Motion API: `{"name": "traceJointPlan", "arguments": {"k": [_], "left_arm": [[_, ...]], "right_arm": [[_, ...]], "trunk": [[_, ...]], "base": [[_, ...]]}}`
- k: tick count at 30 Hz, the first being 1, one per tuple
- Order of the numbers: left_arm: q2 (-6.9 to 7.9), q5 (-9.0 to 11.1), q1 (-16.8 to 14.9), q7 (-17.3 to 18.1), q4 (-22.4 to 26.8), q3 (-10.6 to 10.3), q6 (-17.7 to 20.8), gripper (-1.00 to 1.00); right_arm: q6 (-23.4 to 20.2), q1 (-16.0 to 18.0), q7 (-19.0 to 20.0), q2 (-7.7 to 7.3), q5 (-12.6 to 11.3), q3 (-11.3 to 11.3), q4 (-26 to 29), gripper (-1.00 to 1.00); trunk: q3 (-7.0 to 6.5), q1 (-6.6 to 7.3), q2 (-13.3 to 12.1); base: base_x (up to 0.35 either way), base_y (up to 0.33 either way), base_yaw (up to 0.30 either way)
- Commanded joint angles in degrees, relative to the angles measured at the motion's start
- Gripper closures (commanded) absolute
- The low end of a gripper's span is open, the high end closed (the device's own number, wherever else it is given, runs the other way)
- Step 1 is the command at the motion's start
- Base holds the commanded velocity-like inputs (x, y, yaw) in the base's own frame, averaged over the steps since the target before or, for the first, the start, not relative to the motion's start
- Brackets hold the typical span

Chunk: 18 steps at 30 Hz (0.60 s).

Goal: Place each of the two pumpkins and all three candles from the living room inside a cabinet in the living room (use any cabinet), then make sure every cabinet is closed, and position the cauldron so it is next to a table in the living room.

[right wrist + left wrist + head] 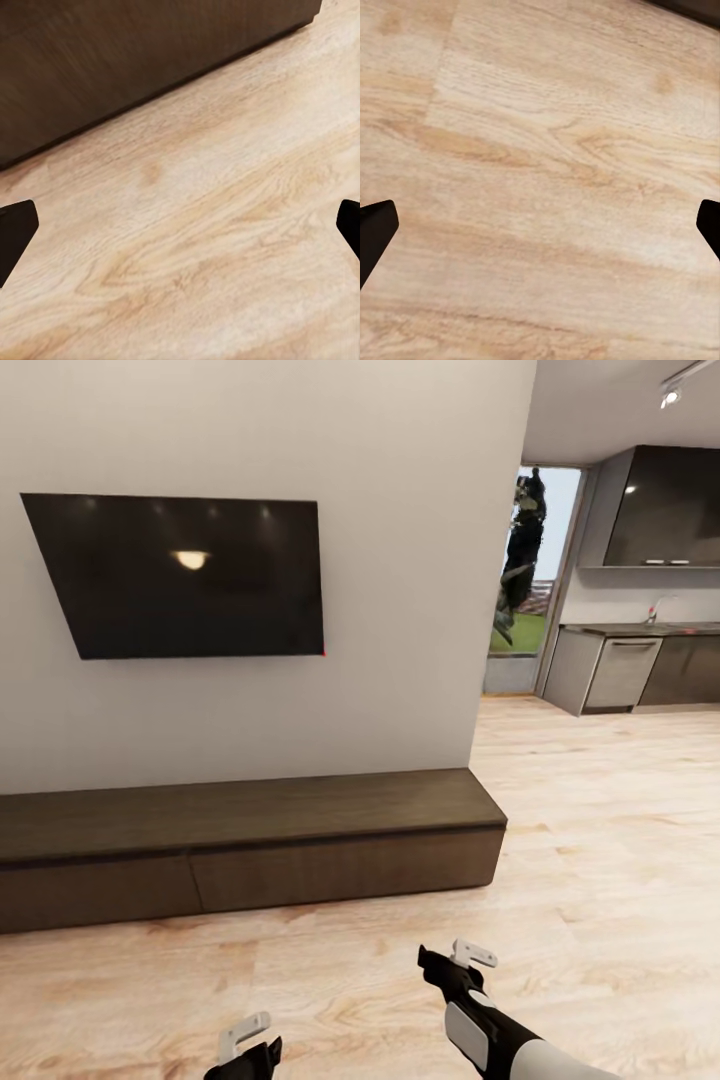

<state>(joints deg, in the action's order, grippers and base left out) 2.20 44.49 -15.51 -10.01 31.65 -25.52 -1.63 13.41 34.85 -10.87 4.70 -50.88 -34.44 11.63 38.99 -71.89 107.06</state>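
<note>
The long, low dark-brown cabinet [300,865] stands against the white wall under a wall-mounted TV, and both its wide drawer fronts sit flush and closed. Its flat top is bare. My left gripper [248,1046] hangs low over the wood floor in front of it, and in the left wrist view the left gripper [540,232] is open with nothing between its fingers. My right gripper [455,958] is a little closer to the cabinet [150,60], and the right gripper [180,232] is open too, holding nothing. The pumpkins, candles, cauldron and table are out of view.
A black TV [180,575] hangs on the wall above the cabinet. Light wood floor [600,840] runs past the cabinet's right end into a kitchen with grey counters [625,670] and a glass door [525,575].
</note>
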Motion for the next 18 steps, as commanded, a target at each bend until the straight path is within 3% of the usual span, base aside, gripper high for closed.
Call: {"name": "traceJointPlan", "arguments": {"k": [1, 18], "left_arm": [[0.0, 0.36, -0.05, -0.46, 0.08, -0.58, -0.19, -1.0], [0.17, 0.18, -0.05, -0.45, 0.08, -0.59, -0.29, -1.0]], "right_arm": [[0.19, 0.05, -0.31, -0.08, -0.45, -0.48, 0.13, -1.0], [0.03, 0.05, -0.38, -0.18, -0.44, -0.48, 0.39, -1.0]], "trunk": [[0.24, -0.22, 0.44], [3.29, -3.95, 7.26]], "base": [[0.0, 0.0, 0.0], [0.0, 0.0, 0.0]]}}
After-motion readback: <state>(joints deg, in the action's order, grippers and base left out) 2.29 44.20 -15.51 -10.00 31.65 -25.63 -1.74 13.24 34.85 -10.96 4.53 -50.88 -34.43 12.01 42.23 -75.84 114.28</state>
